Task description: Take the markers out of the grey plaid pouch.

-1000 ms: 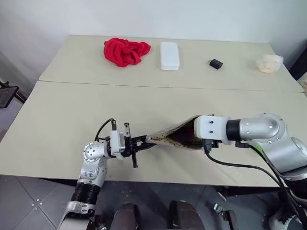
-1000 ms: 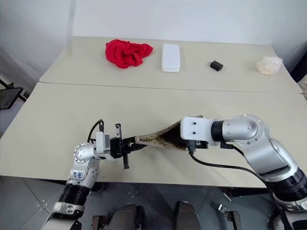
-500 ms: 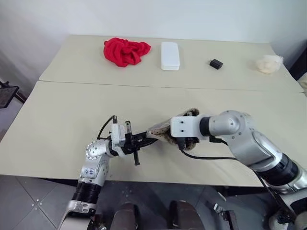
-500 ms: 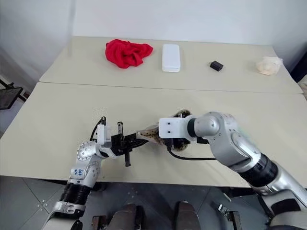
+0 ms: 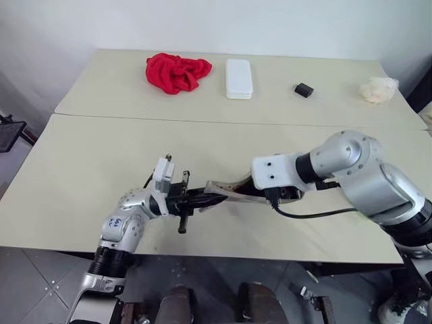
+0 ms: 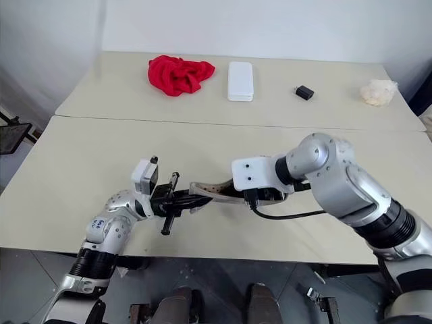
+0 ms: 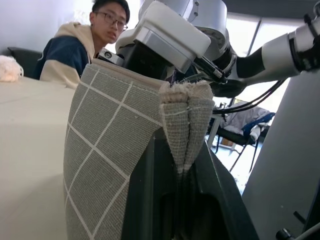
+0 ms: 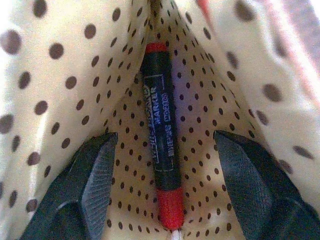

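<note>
The grey plaid pouch (image 5: 228, 190) hangs just above the near table, stretched between both hands. My left gripper (image 5: 204, 198) is shut on its end seam, and the pinched grid fabric (image 7: 110, 145) rises between my fingers (image 7: 150, 200). My right gripper (image 8: 165, 137) points down inside the pouch's mouth, behind its white wrist block (image 5: 273, 173). It is open. One of the markers (image 8: 161, 165), dark-bodied with red ends, lies in the fold of the spotted lining between the two black fingertips (image 8: 95, 170), touching neither.
On the far table lie a red cloth (image 5: 177, 72), a white hard case (image 5: 239, 78), a small black block (image 5: 304, 89) and a white crumpled wad (image 5: 379, 88). A seam (image 5: 202, 121) divides the two tables. A person (image 7: 95, 40) sits beyond the table.
My left wrist has rolled, turning the pouch's end with it. My right hand has moved left and tipped further down into the pouch's mouth. The pouch now hangs flatter.
</note>
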Robot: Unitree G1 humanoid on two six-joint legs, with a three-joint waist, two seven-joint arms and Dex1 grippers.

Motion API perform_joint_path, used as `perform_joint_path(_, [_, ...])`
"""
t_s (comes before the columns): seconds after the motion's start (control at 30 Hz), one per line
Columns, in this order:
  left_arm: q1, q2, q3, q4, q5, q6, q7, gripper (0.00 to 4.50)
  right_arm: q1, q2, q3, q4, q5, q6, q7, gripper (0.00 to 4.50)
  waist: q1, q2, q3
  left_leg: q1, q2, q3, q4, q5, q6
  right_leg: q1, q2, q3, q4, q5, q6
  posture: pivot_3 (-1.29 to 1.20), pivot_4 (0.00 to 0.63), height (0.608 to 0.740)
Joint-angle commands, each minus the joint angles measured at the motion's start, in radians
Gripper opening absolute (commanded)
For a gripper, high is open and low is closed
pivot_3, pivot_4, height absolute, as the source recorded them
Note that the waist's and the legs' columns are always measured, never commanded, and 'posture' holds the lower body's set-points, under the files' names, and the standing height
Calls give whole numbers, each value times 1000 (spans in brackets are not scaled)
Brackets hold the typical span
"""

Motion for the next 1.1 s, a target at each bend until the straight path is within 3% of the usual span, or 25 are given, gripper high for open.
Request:
perform_joint_path(0.03, [-5, 0, 21, 18, 2, -18, -26, 0, -39, -14, -4, 48, 80, 118, 103, 3245, 1, 0, 0, 0, 0, 0, 0, 0, 0, 0, 0, 0, 0, 0, 0, 0, 150, 740])
perform_joint_path(0.23, [4, -4, 20, 35, 6, 42, -1, 0, -60, 30, 114, 188, 41, 73, 124, 3245, -1, 0, 0, 0, 0, 0, 0, 0, 0, 0, 0, 0, 0, 0, 0, 0, 150, 740])
perform_joint_path(0.57, [22, -41, 24, 73, 117, -204, -45, 0, -71, 82, 194, 201, 10, 69, 143, 3245, 1, 0, 0, 0, 0, 1, 1, 0, 0, 0, 0, 0, 0, 0, 0, 0, 150, 740])
perform_joint_path(0.87, [57, -39, -4, 81, 164, -307, -101, 0, -4, 151, 198, 208, -94, 86, -25, 3245, -4, 0, 0, 0, 0, 1, 1, 0, 0, 0, 0, 0, 1, 0, 0, 0, 150, 740])
perform_joint_path(1.1, [76, -39, -3, 69, 164, -306, -91, 0, -16, 149, 245, 222, -189, 87, -57, 3245, -4, 0, -1, 1, 0, 1, 1, 0, 0, 0, 0, 0, 2, 0, 0, 0, 150, 740])
